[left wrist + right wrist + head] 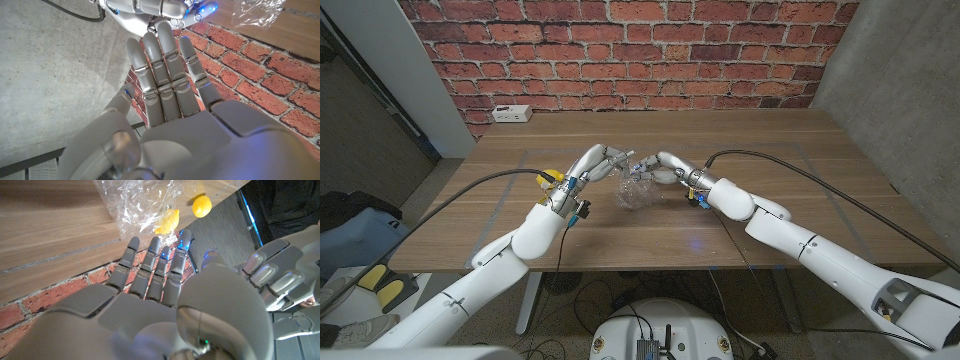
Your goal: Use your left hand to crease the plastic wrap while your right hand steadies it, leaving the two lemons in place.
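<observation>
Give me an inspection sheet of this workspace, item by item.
Surface: wooden table, bare wood with faint line marks.
Job's things: crumpled plastic wrap at mid-table; two lemons near it in the right wrist view, one behind the wrap.
Clutter: nothing seen.
Hands: left hand and right hand meet above the wrap, fingers partly curled; grip cannot be told.
Cables: black cable along each arm; more cables on the floor under the table.
Surroundings: brick wall, white socket strip at its foot.
</observation>
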Robot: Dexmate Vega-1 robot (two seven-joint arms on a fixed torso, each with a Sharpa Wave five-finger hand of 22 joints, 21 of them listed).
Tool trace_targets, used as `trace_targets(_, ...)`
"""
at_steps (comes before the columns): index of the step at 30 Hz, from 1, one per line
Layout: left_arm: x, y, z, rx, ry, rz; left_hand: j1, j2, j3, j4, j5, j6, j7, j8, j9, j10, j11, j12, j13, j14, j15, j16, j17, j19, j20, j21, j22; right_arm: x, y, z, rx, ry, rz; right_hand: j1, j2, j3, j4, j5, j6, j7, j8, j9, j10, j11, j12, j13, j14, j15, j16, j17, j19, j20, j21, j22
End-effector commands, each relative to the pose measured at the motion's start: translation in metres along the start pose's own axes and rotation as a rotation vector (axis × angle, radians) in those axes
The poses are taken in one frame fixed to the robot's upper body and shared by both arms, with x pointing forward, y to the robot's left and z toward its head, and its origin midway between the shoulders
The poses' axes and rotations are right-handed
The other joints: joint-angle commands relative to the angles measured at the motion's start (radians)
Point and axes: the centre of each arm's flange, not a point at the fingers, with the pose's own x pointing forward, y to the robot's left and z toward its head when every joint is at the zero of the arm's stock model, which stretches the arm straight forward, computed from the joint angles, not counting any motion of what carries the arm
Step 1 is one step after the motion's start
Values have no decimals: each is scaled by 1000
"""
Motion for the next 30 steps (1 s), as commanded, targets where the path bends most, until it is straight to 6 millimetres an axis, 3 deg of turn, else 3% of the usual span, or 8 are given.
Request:
trace_targets(1,1,1,3,1,-15,6,-13,-2,7,0,-2,4,4,9,4,10,3,-2,6,4,2,3,6,-2,3,11,2,-11,-3,-2,-15,16,-148,2,0,3,-13,-16,-23,-3,8,18,-22,0,0,13,-46,-55,-23,10,-1,2,8,7)
trace_targets(5,0,1,3,2,-15,15,-16,-3,10,-1,-3,4,3,9,3,11,3,-4,8,3,2,3,8,-3,2,15,0,-5,-2,-2,-49,46,-84,-47,4,-3,2,-47,-191,-50,-76,-18,-84,6,-30,19,-111,-36,-75,-1,-43,14,-2,7)
trace_targets(9,-1,2,4,3,-14,22,-19,-4,12,-1,-3,4,1,11,5,9,5,-4,13,4,3,3,9,-5,2,18,-1,2,-1,-4,-68,64,-20,-84,6,-10,16,-65,-239,-59,-118,-43,-103,15,-48,10,-160,-30,-114,-24,-81,6,-17,4)
trace_targets(11,-2,2,4,4,-13,25,-20,-5,13,-1,-4,2,2,10,5,10,5,-6,12,2,3,2,9,-5,2,20,-1,5,0,-6,-46,63,15,-149,14,-25,50,-79,-269,-66,-152,-66,-107,24,-59,-1,-189,-18,-135,-36,-108,7,-31,0)
trace_targets(15,-2,3,4,6,-15,29,-24,-5,15,-1,-4,2,4,10,1,9,3,-8,15,3,2,1,8,-7,2,24,-2,12,3,-7,-41,65,68,-234,25,-43,91,-87,-307,-67,-202,-103,-134,43,-86,-21,-244,0,-175,-59,-168,13,-63,-7)
trace_targets(20,-2,3,4,6,-14,33,-28,-6,17,-1,-5,1,3,12,5,10,5,-11,15,1,1,1,11,-9,1,28,-4,16,4,-7,-63,70,105,-273,25,-49,106,-88,-368,-66,-251,-127,-185,35,-115,-36,-286,-13,-208,-83,-199,12,-85,-11)
trace_targets(22,-2,3,3,6,-14,34,-30,-6,19,-1,-5,0,4,12,3,9,5,-11,18,1,4,0,10,-10,3,31,-5,18,5,-8,-63,70,111,-289,24,-49,109,-86,-428,-69,-287,-141,-217,31,-129,-48,-320,-16,-231,-104,-219,9,-102,-13)
trace_targets(30,-1,4,2,7,-11,36,-37,-7,22,0,-6,-3,3,13,4,10,4,-17,17,0,0,-2,11,-14,2,37,-8,29,9,-7,-71,74,199,-356,35,-59,140,-84,-499,-60,-313,-153,-283,27,-144,-64,-382,-19,-257,-141,-262,-1,-136,-16)
